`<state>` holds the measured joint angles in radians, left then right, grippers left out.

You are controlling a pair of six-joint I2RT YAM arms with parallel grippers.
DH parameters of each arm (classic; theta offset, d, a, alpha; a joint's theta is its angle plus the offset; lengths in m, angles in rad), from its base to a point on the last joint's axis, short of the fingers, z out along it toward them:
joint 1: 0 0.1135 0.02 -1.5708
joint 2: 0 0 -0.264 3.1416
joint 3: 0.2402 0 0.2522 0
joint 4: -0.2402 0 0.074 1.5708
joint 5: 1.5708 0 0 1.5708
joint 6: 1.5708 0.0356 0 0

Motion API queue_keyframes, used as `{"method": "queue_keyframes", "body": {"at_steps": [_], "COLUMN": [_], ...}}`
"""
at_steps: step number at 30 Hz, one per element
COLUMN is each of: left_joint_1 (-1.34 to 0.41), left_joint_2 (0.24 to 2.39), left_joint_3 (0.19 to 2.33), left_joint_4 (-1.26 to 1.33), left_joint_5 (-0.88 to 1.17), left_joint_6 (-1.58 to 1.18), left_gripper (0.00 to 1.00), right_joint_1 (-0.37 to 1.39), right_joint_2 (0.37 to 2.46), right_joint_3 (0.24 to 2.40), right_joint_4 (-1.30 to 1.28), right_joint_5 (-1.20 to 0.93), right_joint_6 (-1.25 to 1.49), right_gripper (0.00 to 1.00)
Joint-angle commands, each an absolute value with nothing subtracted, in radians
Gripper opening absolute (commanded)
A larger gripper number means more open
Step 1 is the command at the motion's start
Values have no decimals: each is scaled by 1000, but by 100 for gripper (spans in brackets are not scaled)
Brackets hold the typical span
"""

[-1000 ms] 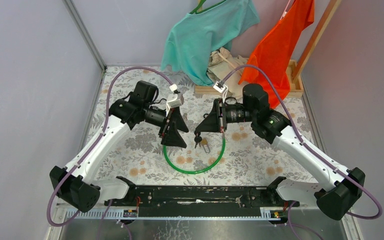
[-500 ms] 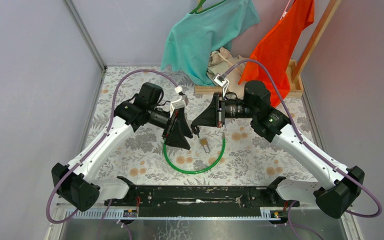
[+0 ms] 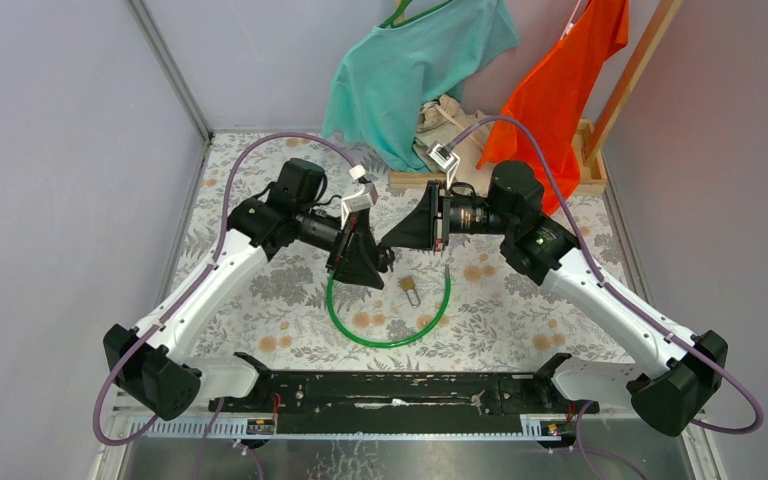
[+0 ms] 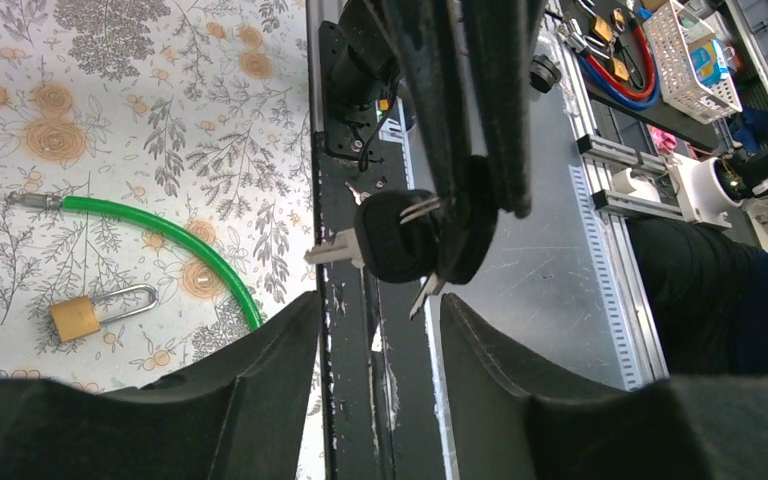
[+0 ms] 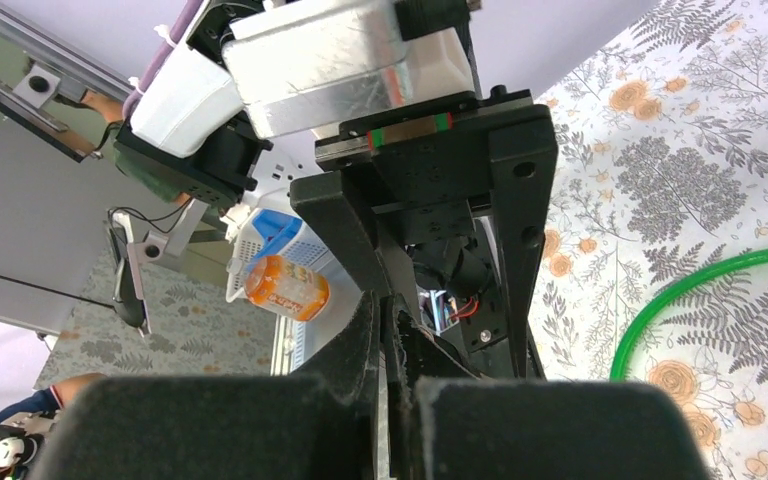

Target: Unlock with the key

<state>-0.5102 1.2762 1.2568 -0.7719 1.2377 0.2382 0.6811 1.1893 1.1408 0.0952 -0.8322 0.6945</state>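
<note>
Two small keys with black plastic heads (image 4: 395, 237) hang pinched in my right gripper (image 3: 392, 242), which is shut on them; one silver blade (image 4: 330, 248) points sideways. My left gripper (image 4: 380, 308) faces them, its jaws apart, with the keys just beyond its fingertips and nothing between the fingers. In the top view the left gripper (image 3: 380, 260) meets the right one tip to tip above the table, and the keys are hidden between them. The small brass padlock (image 3: 409, 285) lies on the floral cloth just below, also in the left wrist view as the padlock (image 4: 73, 318), with its shackle on the cloth.
A green cable loop (image 3: 390, 325) lies on the cloth around the padlock. A teal shirt (image 3: 410, 70) and an orange shirt (image 3: 560, 90) hang at the back by a wooden rack (image 3: 585, 165). The black base rail (image 3: 400, 385) runs along the near edge.
My right gripper has risen and moved left with the keys, away from the padlock. My left gripper has edged slightly toward it and its jaws have narrowed.
</note>
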Motion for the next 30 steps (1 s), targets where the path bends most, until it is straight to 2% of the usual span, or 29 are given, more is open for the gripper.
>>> {"method": "queue_keyframes", "body": {"at_steps": [1,5,9,11,14,20,21,27,30], "left_joint_1": [-516,-516,-515,-515,-515,-515,-514,-515,-517], "left_joint_2": [1277,1272,1266,1266,1266,1262,1259,1239,1234], "left_joint_3": [1309,1313,1313,1317,1327,1352,1353,1358,1390], "left_joint_4": [-757,-783,-797,-801,-833,-912,-930,-1028,-1097], "left_joint_5": [1273,1275,1277,1274,1253,1185,1169,945,756], "left_joint_6": [251,280,295,302,338,419,432,537,648], "left_gripper": [50,39,35,26,2,0,0,0,0], "right_joint_1": [692,692,693,694,695,695,695,694,688], "right_joint_2": [1180,1177,1177,1177,1175,1170,1170,1150,1158], "right_joint_3": [1121,1099,1085,1079,1075,1077,1078,1118,1166], "right_joint_4": [219,224,227,234,237,192,181,50,-26], "right_joint_5": [-849,-844,-839,-838,-838,-841,-843,-826,-798], "right_joint_6": [757,761,765,770,776,754,749,668,632], "right_gripper": [0,0,0,0,0,0,6,54,63]}}
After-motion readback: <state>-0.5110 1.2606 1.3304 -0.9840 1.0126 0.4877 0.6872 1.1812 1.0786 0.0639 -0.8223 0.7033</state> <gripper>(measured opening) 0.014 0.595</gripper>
